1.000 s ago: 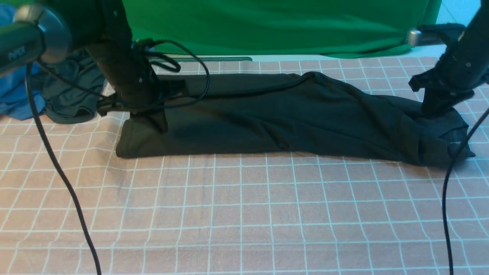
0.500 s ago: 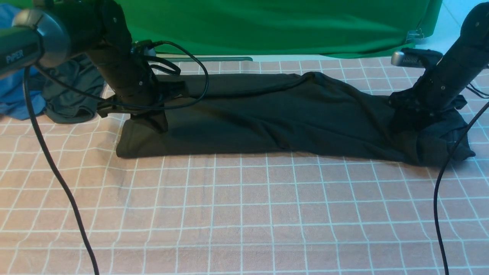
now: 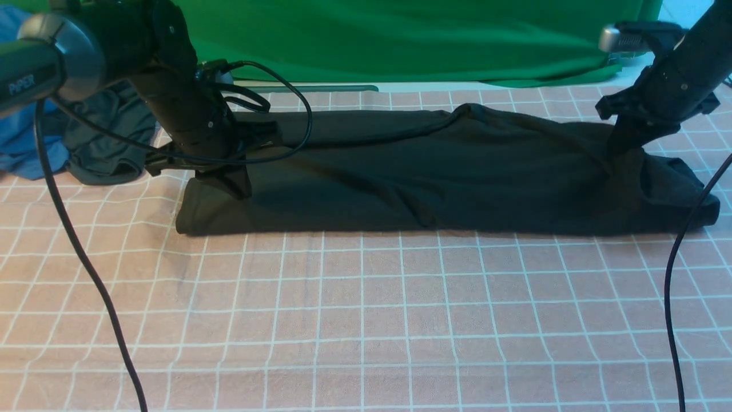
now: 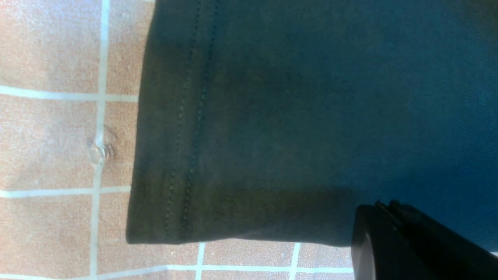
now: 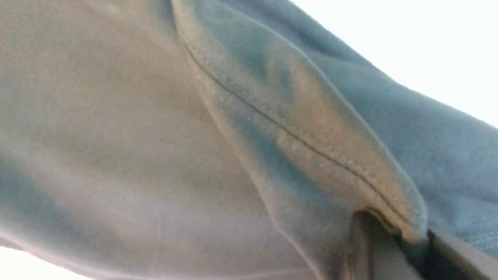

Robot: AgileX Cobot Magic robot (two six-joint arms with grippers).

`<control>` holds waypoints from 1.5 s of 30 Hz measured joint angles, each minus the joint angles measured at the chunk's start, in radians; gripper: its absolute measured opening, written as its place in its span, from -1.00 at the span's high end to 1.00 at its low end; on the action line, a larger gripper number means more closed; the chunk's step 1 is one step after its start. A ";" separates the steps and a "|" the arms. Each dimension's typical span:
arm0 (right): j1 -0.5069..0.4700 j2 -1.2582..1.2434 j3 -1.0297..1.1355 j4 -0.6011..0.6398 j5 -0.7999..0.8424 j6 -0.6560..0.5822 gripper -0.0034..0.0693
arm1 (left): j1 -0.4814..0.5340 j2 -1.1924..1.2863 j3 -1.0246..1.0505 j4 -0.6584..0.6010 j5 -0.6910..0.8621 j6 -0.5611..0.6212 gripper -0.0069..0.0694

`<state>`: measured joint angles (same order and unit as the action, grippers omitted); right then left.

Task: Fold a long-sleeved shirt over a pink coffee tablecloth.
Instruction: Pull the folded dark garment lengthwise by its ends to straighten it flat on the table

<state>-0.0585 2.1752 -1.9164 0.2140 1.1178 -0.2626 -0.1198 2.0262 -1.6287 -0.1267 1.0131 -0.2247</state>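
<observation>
The long-sleeved shirt (image 3: 434, 171) lies as a long black strip across the far half of the pink coffee tablecloth (image 3: 366, 320). My left gripper (image 3: 231, 189) is shut, its tips pressing down on the strip's left end near the stitched hem (image 4: 186, 136). No fabric shows between its jaws in the left wrist view, where the left gripper (image 4: 385, 206) rests on the flat cloth. My right gripper (image 3: 620, 146) is shut on a seamed fold (image 5: 311, 147) near the right end and holds it a little above the table, the fabric rising to it in a peak.
A green cloth (image 3: 412, 40) hangs along the back. A dark grey garment (image 3: 108, 143) and a blue garment (image 3: 23, 143) lie bunched at the far left. Black cables (image 3: 86, 257) (image 3: 672, 297) hang from both arms over the tablecloth's near half.
My right gripper dropped onto the shirt's right end, closed on a fold and rose up and back with it, pulling that end straighter. The left arm stayed put.
</observation>
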 joint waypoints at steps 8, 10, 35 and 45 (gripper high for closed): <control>0.000 0.002 -0.002 -0.021 -0.012 0.000 0.11 | 0.000 0.000 0.000 0.000 0.004 0.000 0.78; 0.000 0.003 -0.002 -0.022 -0.013 0.000 0.14 | 0.000 0.000 0.000 0.000 0.004 0.000 0.78; 0.000 0.106 -0.002 -0.066 0.034 0.049 0.08 | 0.000 0.000 0.000 0.000 0.012 0.001 0.78; 0.000 0.106 -0.002 -0.128 0.039 0.059 -0.13 | 0.000 0.000 0.000 0.000 0.012 0.001 0.78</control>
<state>-0.0585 2.2817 -1.9185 0.0863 1.1570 -0.2036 -0.1198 2.0262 -1.6287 -0.1267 1.0254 -0.2240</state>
